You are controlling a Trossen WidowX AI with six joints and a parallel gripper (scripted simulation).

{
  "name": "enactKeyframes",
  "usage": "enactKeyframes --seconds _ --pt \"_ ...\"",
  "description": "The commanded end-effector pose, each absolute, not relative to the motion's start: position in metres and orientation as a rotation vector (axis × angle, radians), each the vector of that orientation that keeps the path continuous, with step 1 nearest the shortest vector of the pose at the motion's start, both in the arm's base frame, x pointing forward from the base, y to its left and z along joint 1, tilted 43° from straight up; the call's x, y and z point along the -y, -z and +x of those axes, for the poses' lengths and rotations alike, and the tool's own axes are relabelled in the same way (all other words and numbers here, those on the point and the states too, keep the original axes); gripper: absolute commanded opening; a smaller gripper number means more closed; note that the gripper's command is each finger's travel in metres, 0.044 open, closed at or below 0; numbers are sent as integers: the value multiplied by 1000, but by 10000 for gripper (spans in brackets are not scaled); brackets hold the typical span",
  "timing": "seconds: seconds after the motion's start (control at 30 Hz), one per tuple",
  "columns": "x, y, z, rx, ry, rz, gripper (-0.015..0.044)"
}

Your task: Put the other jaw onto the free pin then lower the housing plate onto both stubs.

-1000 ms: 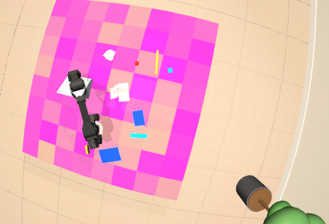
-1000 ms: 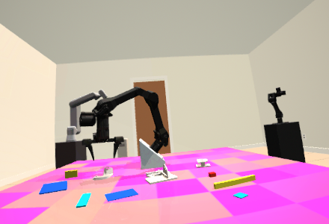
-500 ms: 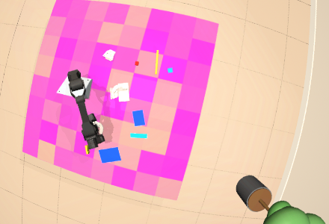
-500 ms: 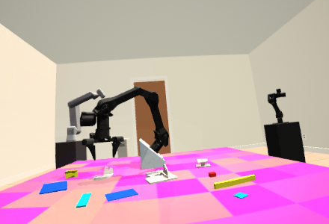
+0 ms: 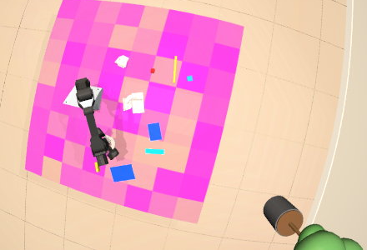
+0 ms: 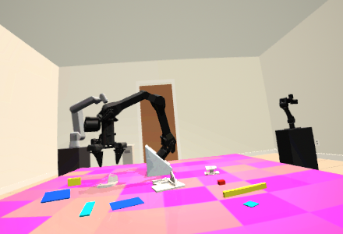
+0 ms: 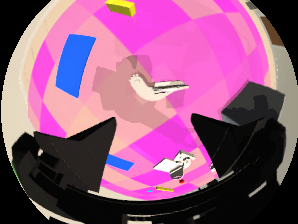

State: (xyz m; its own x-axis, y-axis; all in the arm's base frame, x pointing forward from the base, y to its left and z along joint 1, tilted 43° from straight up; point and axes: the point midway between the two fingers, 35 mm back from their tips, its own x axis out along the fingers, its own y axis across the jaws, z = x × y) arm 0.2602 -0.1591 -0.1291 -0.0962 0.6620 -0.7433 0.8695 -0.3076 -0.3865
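My gripper [image 5: 107, 143] [image 6: 109, 164] [image 7: 154, 119] is open and empty, pointing down above the loose white jaw. That jaw [image 5: 111, 142] [image 6: 112, 179] [image 7: 146, 91] lies on the mat below the fingers, its toothed end towards the left in the wrist view. The white base [image 5: 138, 105] [image 6: 161, 188] [image 7: 163, 164] stands in front of the arm's mount with the other jaw [image 5: 128, 99] [image 6: 172, 179] on it. Its pins and teeth are too small to make out. The white housing plate [image 5: 122, 61] [image 6: 211, 170] lies apart, beyond the base.
Two blue tiles [image 5: 154, 132] [image 5: 123, 172] [image 6: 126, 203] [image 6: 56, 196], a cyan strip [image 5: 154, 152] [image 6: 87, 208] and a yellow block [image 5: 97, 167] [image 6: 74, 182] lie around the loose jaw. A red cube [image 5: 153, 71] [image 6: 221, 182] and a yellow bar [image 5: 175, 69] [image 6: 245, 189] lie beyond the base.
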Motion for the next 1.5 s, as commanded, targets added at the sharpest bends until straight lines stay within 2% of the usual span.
enactKeyframes --seconds 0.0,1.47 --pt "159 130 258 -1725 1279 1897 440" --pt "162 128 243 -1844 377 1350 440"
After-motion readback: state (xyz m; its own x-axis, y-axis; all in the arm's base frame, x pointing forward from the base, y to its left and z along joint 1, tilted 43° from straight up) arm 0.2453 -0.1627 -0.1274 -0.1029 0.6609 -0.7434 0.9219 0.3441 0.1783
